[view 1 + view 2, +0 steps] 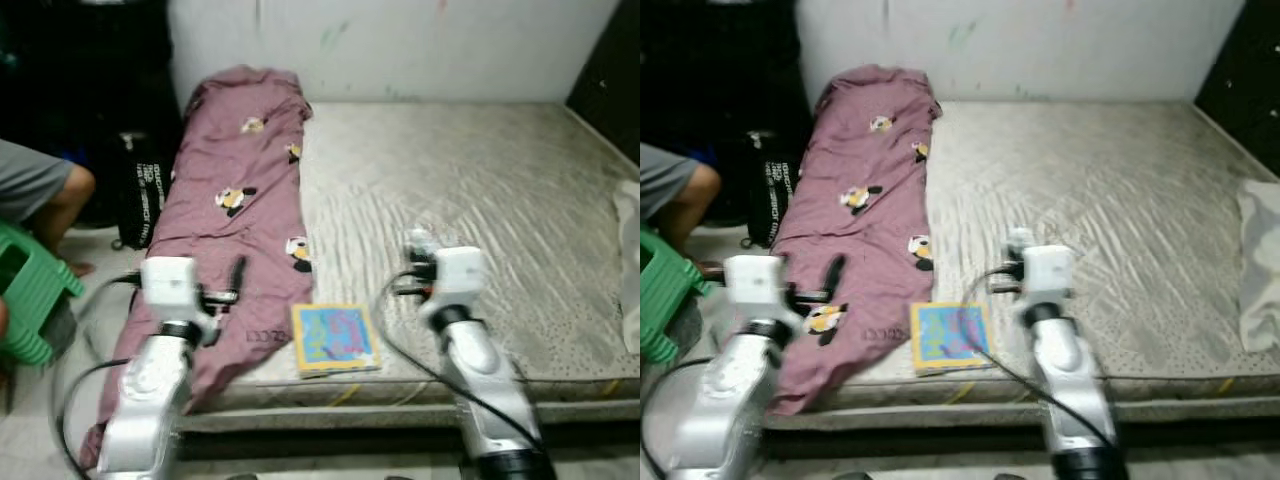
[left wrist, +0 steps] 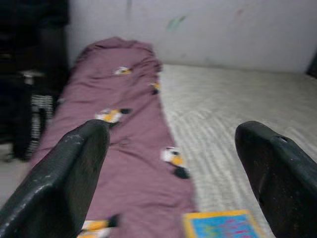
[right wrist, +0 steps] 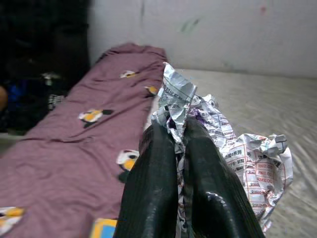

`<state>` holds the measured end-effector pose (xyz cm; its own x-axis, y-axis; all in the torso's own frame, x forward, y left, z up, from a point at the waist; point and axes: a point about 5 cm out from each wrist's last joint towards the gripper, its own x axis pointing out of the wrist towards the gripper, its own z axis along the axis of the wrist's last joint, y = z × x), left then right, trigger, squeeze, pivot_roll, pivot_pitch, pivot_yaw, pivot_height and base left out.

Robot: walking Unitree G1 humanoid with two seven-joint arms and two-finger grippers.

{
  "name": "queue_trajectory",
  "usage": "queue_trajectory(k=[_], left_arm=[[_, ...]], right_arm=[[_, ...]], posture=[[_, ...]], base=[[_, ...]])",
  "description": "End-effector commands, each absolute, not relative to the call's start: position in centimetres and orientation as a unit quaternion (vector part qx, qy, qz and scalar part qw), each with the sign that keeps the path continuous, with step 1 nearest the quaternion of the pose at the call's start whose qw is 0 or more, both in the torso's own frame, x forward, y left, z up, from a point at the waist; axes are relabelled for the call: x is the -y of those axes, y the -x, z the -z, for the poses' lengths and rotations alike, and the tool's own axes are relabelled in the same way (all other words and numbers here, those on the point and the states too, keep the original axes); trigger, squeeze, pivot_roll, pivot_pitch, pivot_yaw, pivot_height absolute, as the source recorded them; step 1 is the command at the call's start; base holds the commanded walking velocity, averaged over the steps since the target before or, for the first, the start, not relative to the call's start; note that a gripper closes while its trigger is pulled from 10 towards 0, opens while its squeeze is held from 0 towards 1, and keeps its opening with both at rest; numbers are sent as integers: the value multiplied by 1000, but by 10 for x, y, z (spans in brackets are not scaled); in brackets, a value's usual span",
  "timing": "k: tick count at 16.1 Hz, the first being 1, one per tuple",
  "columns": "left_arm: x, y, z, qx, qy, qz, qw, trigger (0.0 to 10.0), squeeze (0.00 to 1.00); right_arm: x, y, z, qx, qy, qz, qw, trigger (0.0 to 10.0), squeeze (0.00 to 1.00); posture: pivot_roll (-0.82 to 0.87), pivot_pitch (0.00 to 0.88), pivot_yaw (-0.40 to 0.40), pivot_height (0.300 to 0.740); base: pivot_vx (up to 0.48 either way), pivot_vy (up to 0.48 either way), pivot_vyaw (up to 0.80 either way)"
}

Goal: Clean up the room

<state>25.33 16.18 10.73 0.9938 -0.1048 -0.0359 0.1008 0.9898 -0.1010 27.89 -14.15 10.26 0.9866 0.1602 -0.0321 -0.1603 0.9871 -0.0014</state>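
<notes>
Bare mattress [image 1: 480,190] filled the room, blanket [image 1: 235,190] along its left edge, book [image 1: 335,338] at its front edge. Your right gripper [image 3: 181,144] pinched the wrapper [image 3: 233,148] shut above the front edge; the left gripper [image 2: 173,148] hung spread. You needed that pinch kept firm toward a bin.

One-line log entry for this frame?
right tool: shut on crumpled wrapper | left tool: open, idle | book: mattress edge

A mauve blanket [image 1: 240,200] with black, yellow and white cartoon figures lies on a beige, finely patterned mattress [image 1: 480,200], a blue book [image 1: 335,338] with a yellow border at six o'clock, a green stool [image 1: 25,290] at nine o'clock.
</notes>
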Motion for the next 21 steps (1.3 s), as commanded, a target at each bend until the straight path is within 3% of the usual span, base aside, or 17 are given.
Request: queue_trajectory(k=[1,6,21], left_arm=[[-155,-255,-112,-10,48,58,997,10000,0],[-156,-252,-115,-2,38,36,999,10000,0],[-155,-255,-114,0,33,39,999,10000,0]], right_arm=[[151,-281,-106,-8,12,-68,998,10000,0],[144,-285,-110,-1,19,-89,996,10000,0],[143,-285,-111,0,16,-94,995,10000,0]], posture=[[14,0,10,740],[20,1,-10,740],[6,12,10,740]], base=[[0,480,0],[0,448,725],[0,0,800]])
